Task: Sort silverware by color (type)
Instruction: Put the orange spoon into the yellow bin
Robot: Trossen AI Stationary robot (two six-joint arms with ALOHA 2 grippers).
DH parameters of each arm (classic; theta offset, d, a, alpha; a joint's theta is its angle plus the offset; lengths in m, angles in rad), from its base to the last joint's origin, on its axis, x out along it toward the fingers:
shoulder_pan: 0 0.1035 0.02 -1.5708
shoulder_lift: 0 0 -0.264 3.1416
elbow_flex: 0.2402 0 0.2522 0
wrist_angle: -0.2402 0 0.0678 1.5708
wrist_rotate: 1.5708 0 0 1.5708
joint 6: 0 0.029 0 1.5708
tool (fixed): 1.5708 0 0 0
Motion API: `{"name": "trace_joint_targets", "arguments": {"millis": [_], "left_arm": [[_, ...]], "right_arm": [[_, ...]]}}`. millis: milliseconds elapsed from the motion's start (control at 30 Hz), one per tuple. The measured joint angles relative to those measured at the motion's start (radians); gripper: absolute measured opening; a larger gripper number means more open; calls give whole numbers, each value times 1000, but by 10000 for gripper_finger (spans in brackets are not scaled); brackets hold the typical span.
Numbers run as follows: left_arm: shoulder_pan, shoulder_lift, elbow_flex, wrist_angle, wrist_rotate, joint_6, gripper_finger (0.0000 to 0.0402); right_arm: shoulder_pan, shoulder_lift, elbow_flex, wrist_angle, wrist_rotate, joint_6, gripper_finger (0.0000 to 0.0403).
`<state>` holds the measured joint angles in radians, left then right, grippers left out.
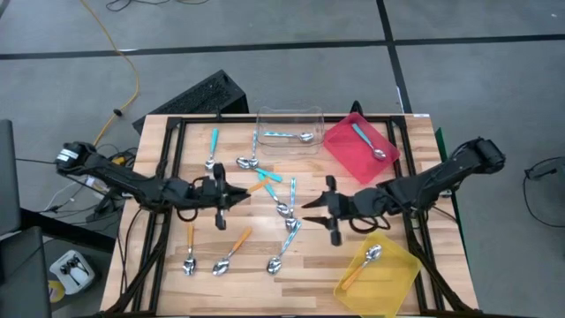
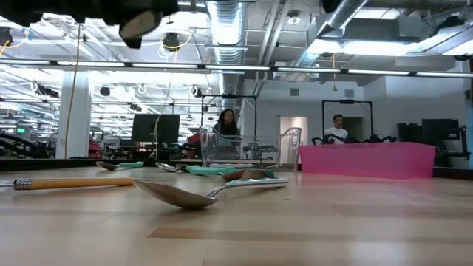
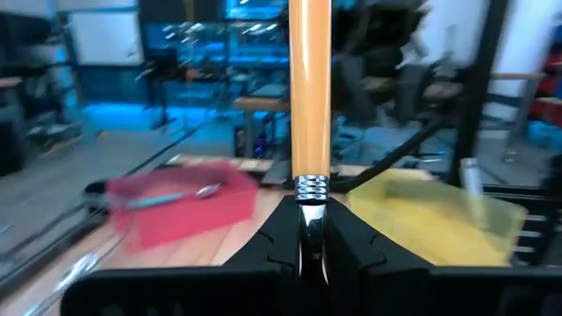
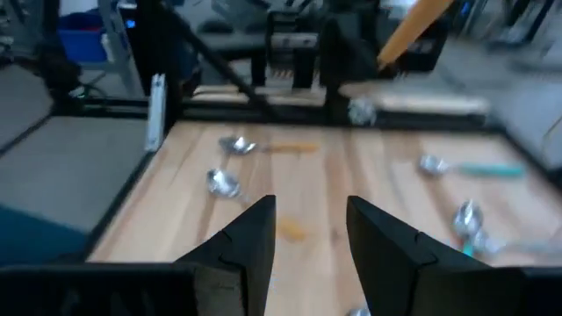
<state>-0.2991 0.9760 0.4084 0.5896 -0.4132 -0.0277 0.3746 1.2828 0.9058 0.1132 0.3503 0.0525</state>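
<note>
Spoons lie singly in red tray [image 1: 340, 148], yellow tray [image 1: 395, 274], clear tray [image 1: 289, 115].

Grey floor [image 1: 265, 35] with a yellow cable [image 1: 115, 44]; ceiling ducts [image 2: 229, 22] over a bright lab

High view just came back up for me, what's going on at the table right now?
The left claw is shut on an orange-handled spoon, held above the table's middle. The right claw is open, empty, facing it. One orange spoon lies in the yellow tray, a teal one in the red tray, a light blue one in the clear tray. More spoons lie loose on the table.
</note>
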Motion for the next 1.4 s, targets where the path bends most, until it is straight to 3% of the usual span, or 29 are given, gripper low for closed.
{"name": "trace_joint_targets", "arguments": {"millis": [200, 333, 500, 733, 1000, 1400], "left_arm": [[-32, -1, 0, 87, 139, 31, 10], [-44, -1, 0, 109, 185, 36, 10], [-45, -1, 1, 113, 218, 44, 10], [-45, -1, 1, 95, 268, 10, 12], [-45, -1, -6, 55, 344, -87, 11], [-40, 3, -7, 45, 382, -128, 12]], "right_arm": [[-37, 142, 0, 241, 15, -169, 187], [-85, 229, 0, 424, 10, -192, 222], [-149, 320, 27, 573, -129, -195, 265], [-174, 406, 150, 549, -173, -254, 277], [-136, 408, 260, 418, -178, -400, 277], [-127, 407, 328, 395, -326, -428, 277]]}}
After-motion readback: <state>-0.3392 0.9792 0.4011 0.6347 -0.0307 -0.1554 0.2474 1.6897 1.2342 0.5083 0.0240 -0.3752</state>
